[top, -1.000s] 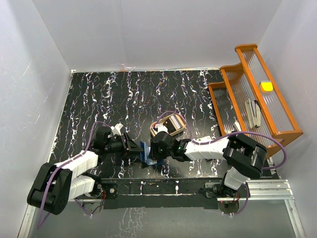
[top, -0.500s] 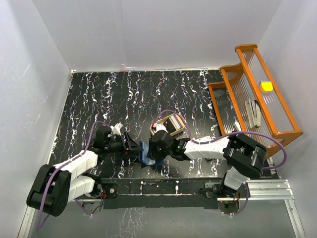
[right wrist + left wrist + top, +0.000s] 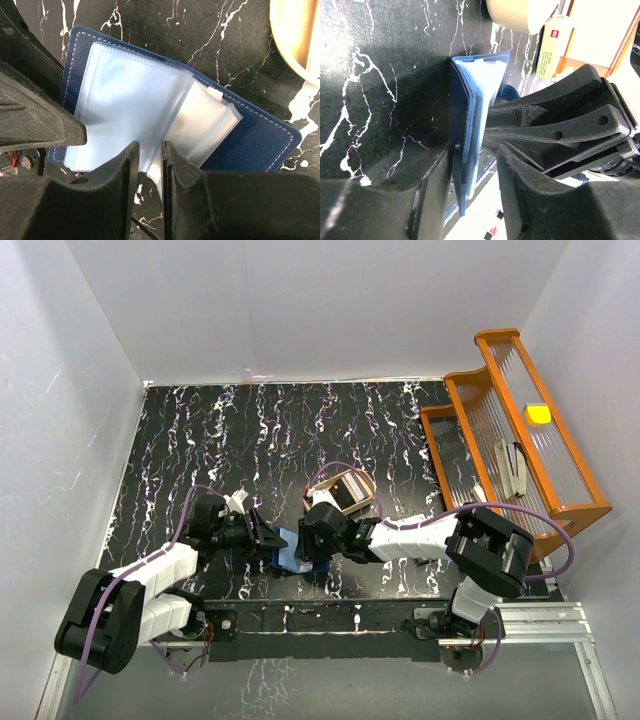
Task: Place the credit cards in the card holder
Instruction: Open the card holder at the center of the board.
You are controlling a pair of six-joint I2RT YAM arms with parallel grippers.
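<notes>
The navy-blue card holder (image 3: pixel 286 552) stands open on the table near the front edge, between my two grippers. In the left wrist view it (image 3: pixel 470 125) stands on edge against my left finger (image 3: pixel 432 195), apart from the other finger; the left gripper (image 3: pixel 475 200) is open around it. In the right wrist view its clear sleeves (image 3: pixel 135 95) fan open on the blue cover (image 3: pixel 260 140). The right gripper (image 3: pixel 150 165) is open by a narrow gap, with a clear sheet edge lying against one finger (image 3: pixel 172 170). I see no credit card for certain.
A tan rounded tray (image 3: pixel 358 506) lies just behind the right gripper, with dark and pale things in it. An orange tiered rack (image 3: pixel 520 430) stands at the right edge, holding a yellow object (image 3: pixel 538 413) and white items (image 3: pixel 511 470). A cream-yellow block (image 3: pixel 547 47) lies beyond the card holder.
The right gripper has barely moved, and the card holder is in about the same place. The left arm has barely moved.
</notes>
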